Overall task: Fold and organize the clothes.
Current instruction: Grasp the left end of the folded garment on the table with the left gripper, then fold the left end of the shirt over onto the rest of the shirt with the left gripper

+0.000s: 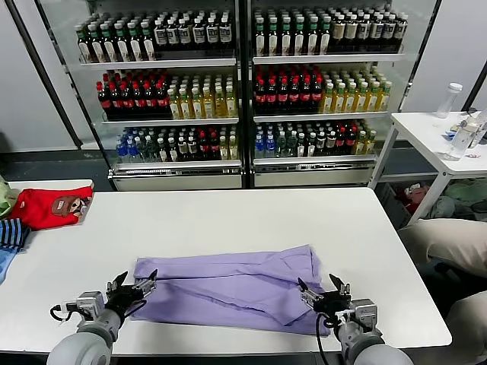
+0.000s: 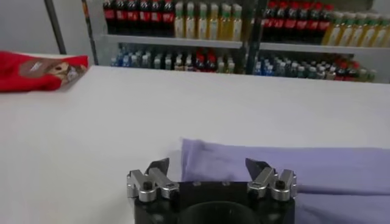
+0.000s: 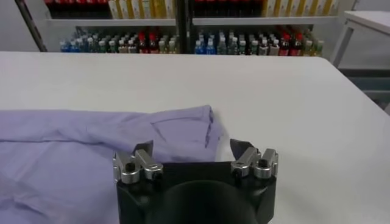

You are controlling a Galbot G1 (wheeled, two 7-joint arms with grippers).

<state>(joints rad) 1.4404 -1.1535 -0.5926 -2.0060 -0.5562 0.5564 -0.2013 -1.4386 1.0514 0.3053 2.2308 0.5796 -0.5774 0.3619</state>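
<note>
The lavender T-shirt [image 1: 232, 287] lies folded into a wide band across the front middle of the white table [image 1: 228, 213], print hidden. My left gripper [image 1: 134, 289] is open and empty at the shirt's left end, low over the table. In the left wrist view its jaws [image 2: 208, 165] stand wide apart with the shirt's corner [image 2: 274, 167] between and beyond them. My right gripper [image 1: 323, 293] is open and empty at the shirt's front right corner. In the right wrist view its jaws [image 3: 191, 148] straddle the shirt's edge [image 3: 122, 131].
A red garment with a brown cartoon face [image 1: 52, 206] and a blue striped cloth [image 1: 11, 236] lie at the table's far left edge. Drink coolers [image 1: 243, 84] stand behind. A side table with bottles [image 1: 449, 133] is at the right.
</note>
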